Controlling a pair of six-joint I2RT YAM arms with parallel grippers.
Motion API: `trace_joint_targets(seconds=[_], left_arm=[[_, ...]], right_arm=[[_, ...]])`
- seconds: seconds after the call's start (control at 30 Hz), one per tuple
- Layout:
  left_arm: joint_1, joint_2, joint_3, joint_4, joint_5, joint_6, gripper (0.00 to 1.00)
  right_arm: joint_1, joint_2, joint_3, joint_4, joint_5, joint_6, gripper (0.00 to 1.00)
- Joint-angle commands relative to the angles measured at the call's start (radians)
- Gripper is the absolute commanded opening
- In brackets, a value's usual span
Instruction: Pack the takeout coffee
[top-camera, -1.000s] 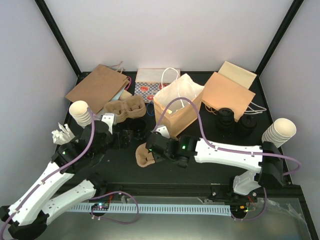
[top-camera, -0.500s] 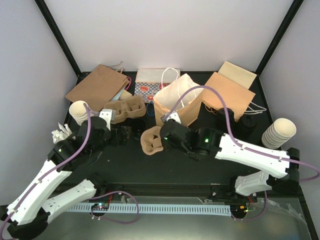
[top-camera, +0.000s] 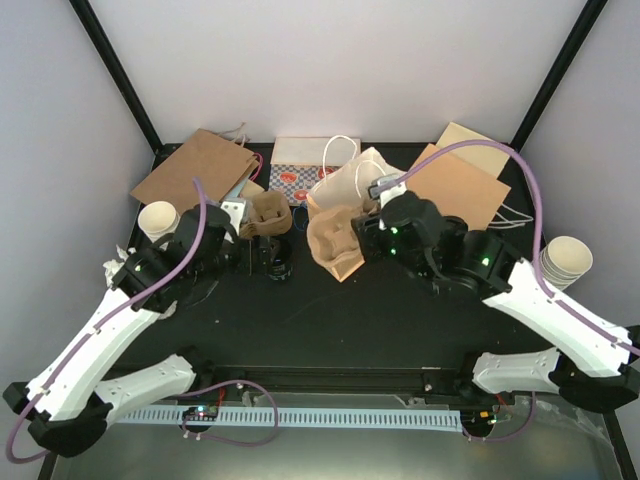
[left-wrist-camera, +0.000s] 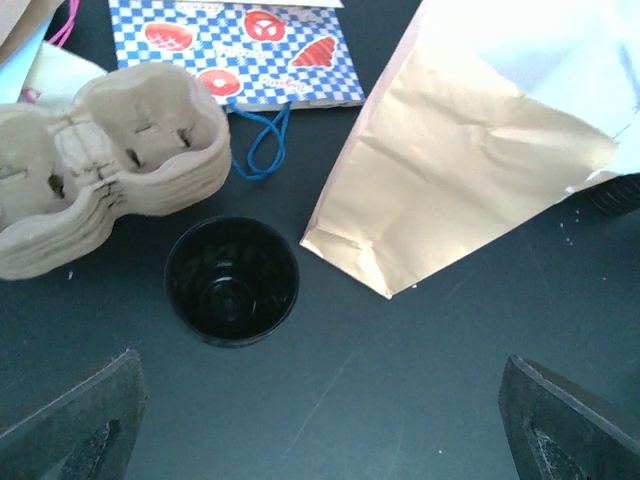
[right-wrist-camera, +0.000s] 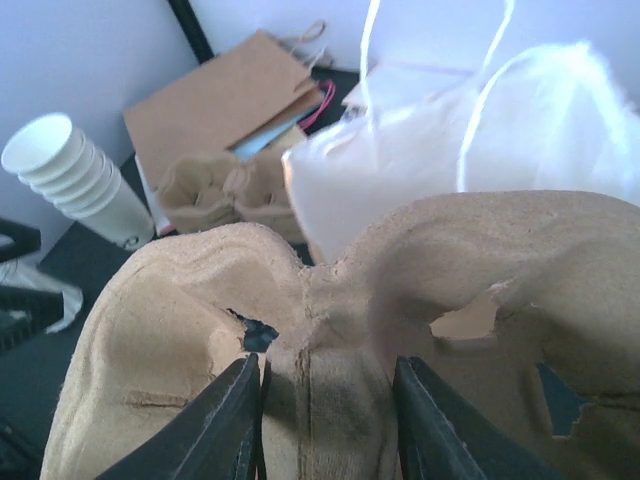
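We see a takeout coffee cup (left-wrist-camera: 231, 281) standing on the black worktop (left-wrist-camera: 400, 380) just ahead of our released left pincer (left-wrist-camera: 320, 410), unpacked. Our right pincer (right-wrist-camera: 330, 425) grasps a pulp carrier (right-wrist-camera: 170, 330), empty, with the open paper bag (right-wrist-camera: 420, 165) just beyond. We judge nearly all packing undone. Pale walls (top-camera: 350, 70) enclose the worktop.

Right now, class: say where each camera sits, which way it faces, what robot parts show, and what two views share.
Top: above and behind, looking down on the table; left arm and right arm show.
Left wrist: on the left arm, looking down at a black cup; left claw open, fingers at bottom corners.
Right wrist: on the right arm, facing a carrier that the right claw grips.
Shared: top and left wrist both show the cup and bag.
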Motion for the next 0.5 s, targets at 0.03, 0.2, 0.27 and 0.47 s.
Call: trace_joint_targets(seconds=[0.03, 0.2, 0.27, 0.47], left_arm=[[0.012, 0.062, 0.098, 0.11, 0.045, 0.098, 0.99], [0.016, 0.206, 0.204, 0.183, 0.019, 0.218, 0.99], [0.018, 0.288, 0.263, 0.204, 0.023, 0.253, 0.98], [0.027, 0.502, 0.409, 0.276, 0.084, 0.317, 0.93]], right_arm=[[-0.081, -0.024, 0.115, -0.035, -0.013, -0.105, 0.38], [-0.159, -0.008, 0.201, -0.05, -0.019, -0.169, 0.38], [-0.194, 0.006, 0.233, -0.051, -0.027, -0.187, 0.38], [-0.285, 0.053, 0.277, -0.042, -0.012, -0.226, 0.38]])
